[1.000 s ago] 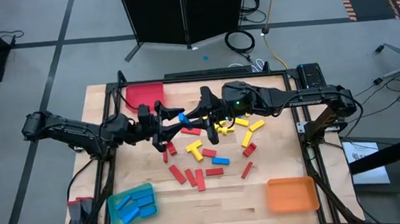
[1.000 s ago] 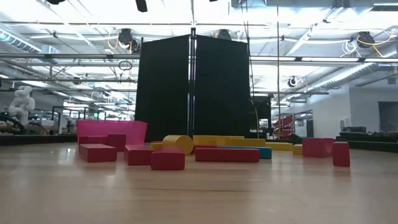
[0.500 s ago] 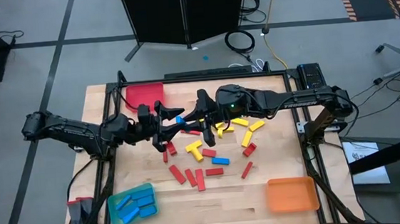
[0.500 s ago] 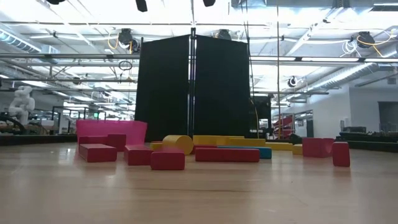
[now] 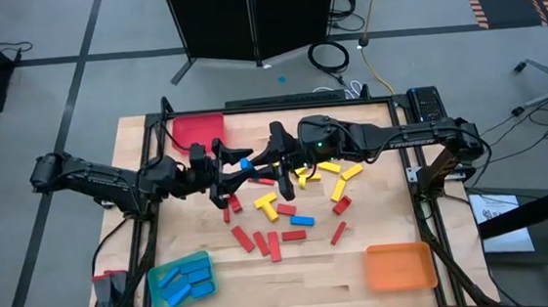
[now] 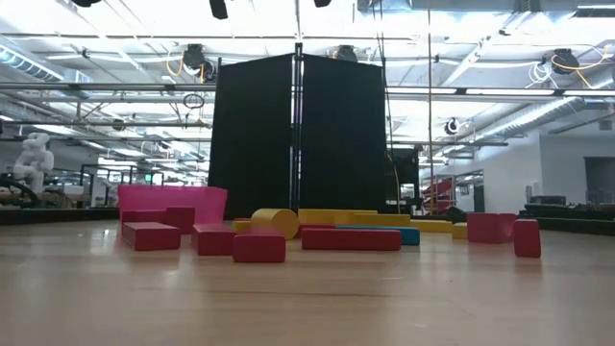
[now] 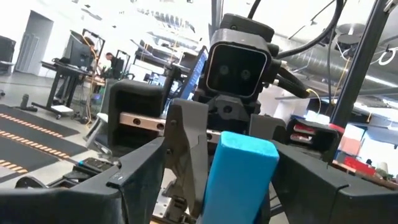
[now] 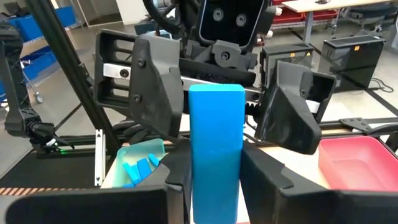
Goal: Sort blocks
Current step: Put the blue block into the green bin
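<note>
Both arms meet above the table's middle left. My right gripper is shut on a blue block, which juts out toward my left gripper. My left gripper is open; its two fingers stand on either side of the block's free end, apart from it. Loose red, yellow and blue blocks lie flat on the wooden table below and to the right. My right gripper pinches the blue block's lower part between its two fingers, which lie along the block. The fingers come about level from the table's right side. The block sticks out past the fingertips and is lifted clear of the table.
A red tray sits at the far left. A teal tray holding blue blocks sits at the near left, and an orange tray at the near right. Bare wood lies along the near edge between those two trays.
My right gripper has edged a little toward the table's left with the blue block, bringing it closer between my left gripper's open fingers. The block stays lifted clear.
</note>
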`<state>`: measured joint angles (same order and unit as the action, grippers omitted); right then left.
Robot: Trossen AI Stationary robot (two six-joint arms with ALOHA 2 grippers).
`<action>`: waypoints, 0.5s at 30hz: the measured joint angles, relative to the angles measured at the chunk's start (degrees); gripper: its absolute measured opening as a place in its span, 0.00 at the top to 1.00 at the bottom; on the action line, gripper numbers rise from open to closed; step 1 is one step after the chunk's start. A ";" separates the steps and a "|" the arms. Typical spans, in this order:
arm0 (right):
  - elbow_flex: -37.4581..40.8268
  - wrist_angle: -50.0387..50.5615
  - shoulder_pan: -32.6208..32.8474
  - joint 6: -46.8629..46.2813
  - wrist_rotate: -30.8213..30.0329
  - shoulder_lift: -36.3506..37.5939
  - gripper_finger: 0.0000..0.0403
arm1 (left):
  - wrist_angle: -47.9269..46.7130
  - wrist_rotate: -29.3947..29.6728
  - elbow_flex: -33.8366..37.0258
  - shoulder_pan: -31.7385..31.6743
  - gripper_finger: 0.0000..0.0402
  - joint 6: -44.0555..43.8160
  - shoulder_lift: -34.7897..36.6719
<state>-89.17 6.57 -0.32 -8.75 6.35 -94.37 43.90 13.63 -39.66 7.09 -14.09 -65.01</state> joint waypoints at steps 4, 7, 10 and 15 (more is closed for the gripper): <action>0.03 0.04 0.00 0.00 0.00 0.00 0.80 | 0.02 0.00 0.00 0.00 0.33 1.12 0.00; 0.04 0.00 0.00 0.00 -0.01 0.00 0.80 | 0.00 0.00 0.00 0.00 0.38 1.40 0.00; 0.08 -0.33 0.00 0.00 -0.05 0.00 0.80 | 0.02 -0.01 0.00 0.00 0.44 2.87 0.00; 0.09 -1.67 -0.04 0.00 -0.33 0.00 0.80 | 0.33 -0.12 0.00 0.00 0.56 4.32 0.00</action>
<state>-89.08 4.89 -0.36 -8.75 6.02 -94.37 44.23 13.51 -39.66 7.09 -9.77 -65.01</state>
